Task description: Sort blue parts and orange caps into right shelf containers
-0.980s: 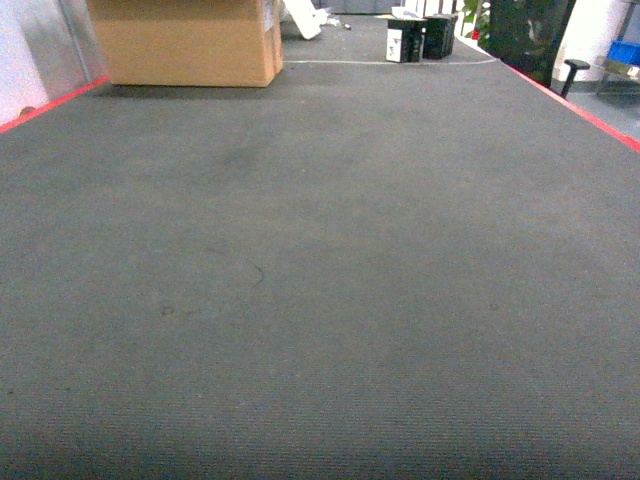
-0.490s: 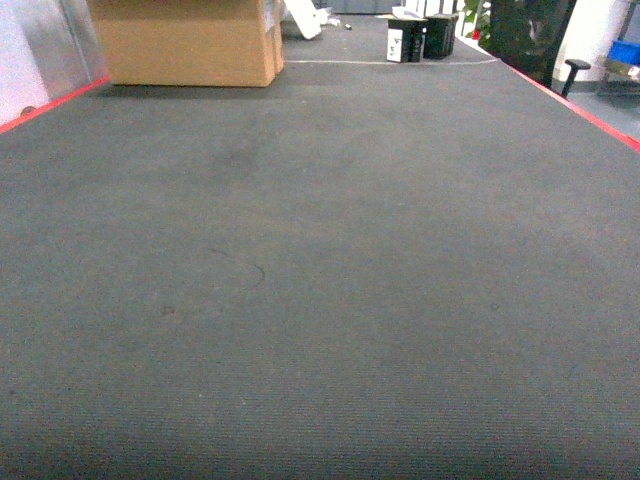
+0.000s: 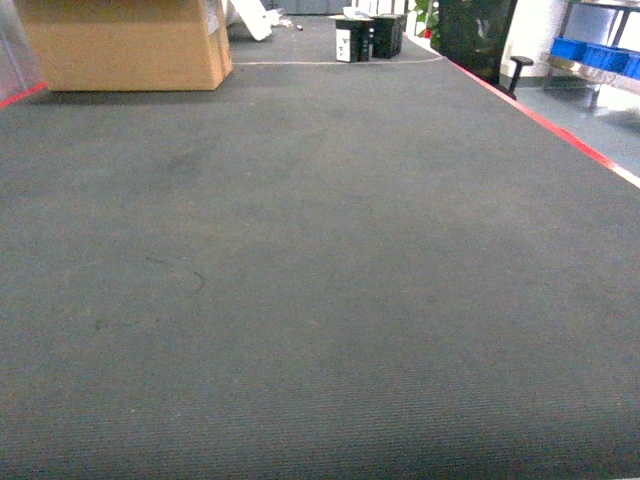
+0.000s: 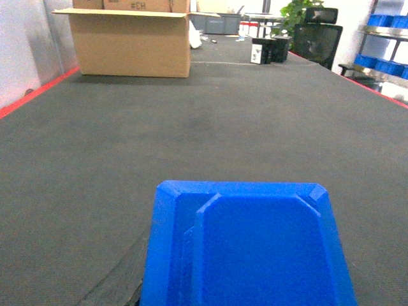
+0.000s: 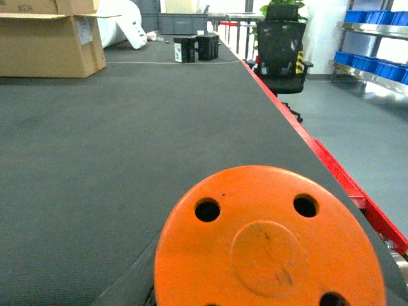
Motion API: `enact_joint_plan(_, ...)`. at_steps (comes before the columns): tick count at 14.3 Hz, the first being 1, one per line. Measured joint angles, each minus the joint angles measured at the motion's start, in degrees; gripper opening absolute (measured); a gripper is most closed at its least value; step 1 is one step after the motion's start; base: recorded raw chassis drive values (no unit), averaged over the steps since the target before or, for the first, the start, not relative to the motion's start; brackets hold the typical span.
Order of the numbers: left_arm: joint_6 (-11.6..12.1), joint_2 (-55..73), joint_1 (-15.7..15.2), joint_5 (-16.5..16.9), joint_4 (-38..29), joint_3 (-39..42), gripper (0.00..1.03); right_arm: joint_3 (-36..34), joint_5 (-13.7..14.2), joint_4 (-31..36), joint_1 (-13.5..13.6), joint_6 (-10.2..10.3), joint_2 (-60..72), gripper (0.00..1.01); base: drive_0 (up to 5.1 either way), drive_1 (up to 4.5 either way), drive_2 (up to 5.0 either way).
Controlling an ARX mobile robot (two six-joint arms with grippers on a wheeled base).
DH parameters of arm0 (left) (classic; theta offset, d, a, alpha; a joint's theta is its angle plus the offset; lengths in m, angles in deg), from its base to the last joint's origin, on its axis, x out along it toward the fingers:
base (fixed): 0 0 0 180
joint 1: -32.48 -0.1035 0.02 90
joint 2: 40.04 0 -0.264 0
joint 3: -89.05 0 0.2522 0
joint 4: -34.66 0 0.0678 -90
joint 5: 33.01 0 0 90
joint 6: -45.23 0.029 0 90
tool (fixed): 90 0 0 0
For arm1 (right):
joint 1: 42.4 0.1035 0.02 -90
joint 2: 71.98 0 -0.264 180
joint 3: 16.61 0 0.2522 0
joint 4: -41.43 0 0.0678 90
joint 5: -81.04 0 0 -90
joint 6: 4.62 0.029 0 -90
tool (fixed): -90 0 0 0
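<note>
**Both arms carry one piece each; the shelf is far on the right.**

Nearest to you, the left wrist view is filled by one bright blue blocky plastic part (image 4: pixel 255 248), and the right wrist view by one orange plastic cap with a flat round holed end (image 5: pixel 268 245). Each sits right under its camera, so I judge that each claw is holding its piece, but no fingers are visible and I cannot tell if they are spread or pressed together. Beyond them is only the dark grey table top (image 3: pixel 320 280), with red edge lines. Far on the left you see one brown cardboard box (image 3: pixel 125 42); far on the right, the bright blue plastic bins on a metal shelf (image 3: pixel 598 55), about three visible. Nothing is placed there yet, as far as one can see; the approach and both drops remain.
</note>
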Motion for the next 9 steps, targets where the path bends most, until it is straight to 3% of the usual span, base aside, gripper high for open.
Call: enact_joint_plan(9,0.0,0.0,0.0,-0.02,0.0,0.0,0.42,0.0,-0.02,0.0,0.0,0.0,0.0,0.43,-1.5,-1.47,-1.5)
